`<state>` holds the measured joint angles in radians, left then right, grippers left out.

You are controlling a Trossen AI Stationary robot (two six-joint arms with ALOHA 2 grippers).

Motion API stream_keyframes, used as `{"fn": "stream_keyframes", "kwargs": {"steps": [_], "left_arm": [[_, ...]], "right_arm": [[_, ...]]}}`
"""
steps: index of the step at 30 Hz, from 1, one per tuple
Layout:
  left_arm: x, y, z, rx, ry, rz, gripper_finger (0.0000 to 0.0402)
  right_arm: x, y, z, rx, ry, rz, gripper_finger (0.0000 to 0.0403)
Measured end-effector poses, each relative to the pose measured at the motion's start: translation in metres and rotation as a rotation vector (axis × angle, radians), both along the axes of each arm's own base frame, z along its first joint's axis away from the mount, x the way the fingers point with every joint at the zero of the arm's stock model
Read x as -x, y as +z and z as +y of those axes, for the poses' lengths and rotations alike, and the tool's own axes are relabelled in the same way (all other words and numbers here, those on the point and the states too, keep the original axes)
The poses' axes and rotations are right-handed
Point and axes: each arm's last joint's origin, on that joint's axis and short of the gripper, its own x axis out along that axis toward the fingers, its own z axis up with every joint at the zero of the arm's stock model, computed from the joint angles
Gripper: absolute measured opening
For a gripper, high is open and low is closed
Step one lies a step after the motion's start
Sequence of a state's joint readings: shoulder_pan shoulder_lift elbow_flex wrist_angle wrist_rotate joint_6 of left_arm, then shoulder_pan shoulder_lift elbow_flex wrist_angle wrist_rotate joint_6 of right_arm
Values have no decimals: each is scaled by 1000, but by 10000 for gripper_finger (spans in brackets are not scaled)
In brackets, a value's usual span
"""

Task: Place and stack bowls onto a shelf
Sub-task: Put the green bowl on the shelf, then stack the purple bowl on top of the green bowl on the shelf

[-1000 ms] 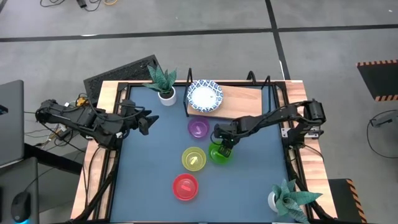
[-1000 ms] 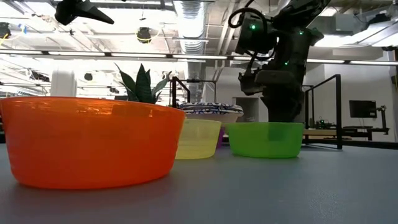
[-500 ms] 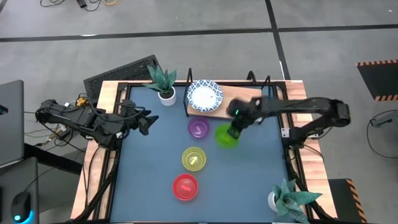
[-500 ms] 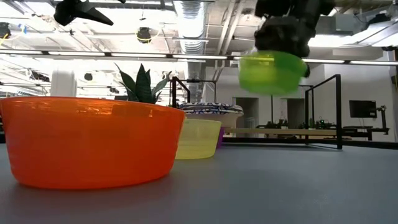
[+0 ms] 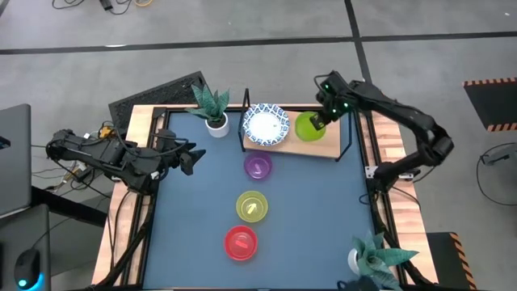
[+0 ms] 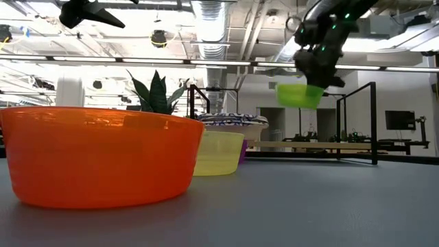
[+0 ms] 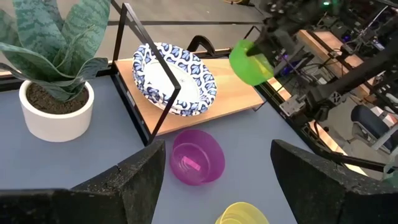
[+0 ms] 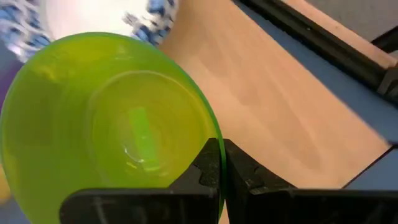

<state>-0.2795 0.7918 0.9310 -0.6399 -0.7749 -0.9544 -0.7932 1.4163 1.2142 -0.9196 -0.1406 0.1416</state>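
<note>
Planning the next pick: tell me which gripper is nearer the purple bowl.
Left. The left gripper waits high up, off to the side of the purple bowl; the right gripper is farther off, holding the green bowl above the shelf.

Green bowl I'm holding reads as translucent glossy plastic, smooth, light passing through the wall. Red bowl looks the same, shiny translucent plastic. Shelf board is pale wood, matt, fine grain, on thin black metal wire. Patterned plates look glazed and glossy. Tabletop is matt blue, smooth, with wooden edges.
</note>
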Motion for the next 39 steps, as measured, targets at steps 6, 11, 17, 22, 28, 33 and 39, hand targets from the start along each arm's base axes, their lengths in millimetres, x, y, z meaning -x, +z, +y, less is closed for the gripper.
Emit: {"fn": "stream_keyframes", "kwargs": {"steps": [6, 11, 17, 22, 28, 33, 39], "left_arm": [[0, 0, 0, 1, 1, 0, 274], [0, 0, 0, 2, 1, 0, 274], [0, 0, 0, 3, 12, -5, 274], [0, 0, 1, 8, 31, -15, 274], [0, 0, 1, 9, 29, -14, 274], [1, 0, 1, 8, 29, -9, 274], [1, 0, 1, 8, 28, -9, 274]], "right_arm": [[-14, -17, -29, 50, 243, 131, 23], [-27, -38, -45, 7, 439, 236, 23], [-40, -57, -63, 1, 505, 298, 23], [-45, -58, -74, 23, 485, 318, 23], [-44, -58, -76, 47, 440, 374, 54], [-47, -58, -74, 45, 431, 375, 102], [-50, -53, -74, 57, 369, 376, 163]]}}
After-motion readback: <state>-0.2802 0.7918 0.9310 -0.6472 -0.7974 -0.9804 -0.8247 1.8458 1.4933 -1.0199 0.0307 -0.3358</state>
